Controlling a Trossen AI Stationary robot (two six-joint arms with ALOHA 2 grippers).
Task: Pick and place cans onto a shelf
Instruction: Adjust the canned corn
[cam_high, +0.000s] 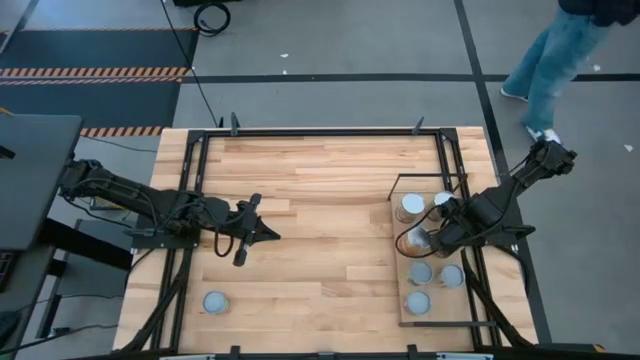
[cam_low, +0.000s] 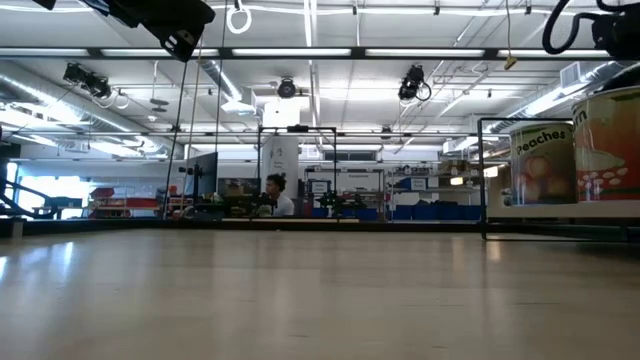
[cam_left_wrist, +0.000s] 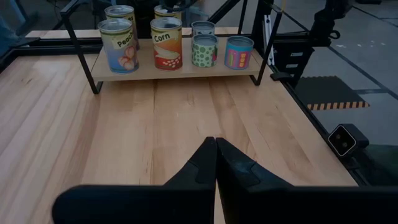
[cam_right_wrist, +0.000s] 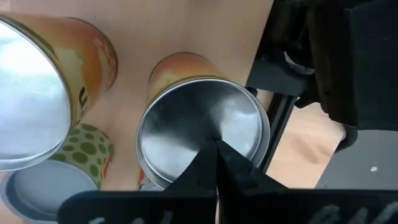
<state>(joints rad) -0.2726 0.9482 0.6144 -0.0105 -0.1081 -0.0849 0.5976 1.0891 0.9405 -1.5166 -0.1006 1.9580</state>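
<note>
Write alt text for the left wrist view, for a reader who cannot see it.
Seven cans stand on a low wooden shelf with a black wire frame at the far end of the plank table: a Peaches can, a Corn can, a green-dotted one, a colourful one and three behind. The left pincer, shut and empty, points at them.

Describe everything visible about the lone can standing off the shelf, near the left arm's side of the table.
The lone can is a small cylinder seen from straight above, so only its round, pale silvery-blue top shows; its label is hidden. It stands upright on the wooden tabletop near the front left corner, far from the shelf and its cans. Nothing touches it: the left pincer hangs closed, apart from it, toward the table's middle.
</note>
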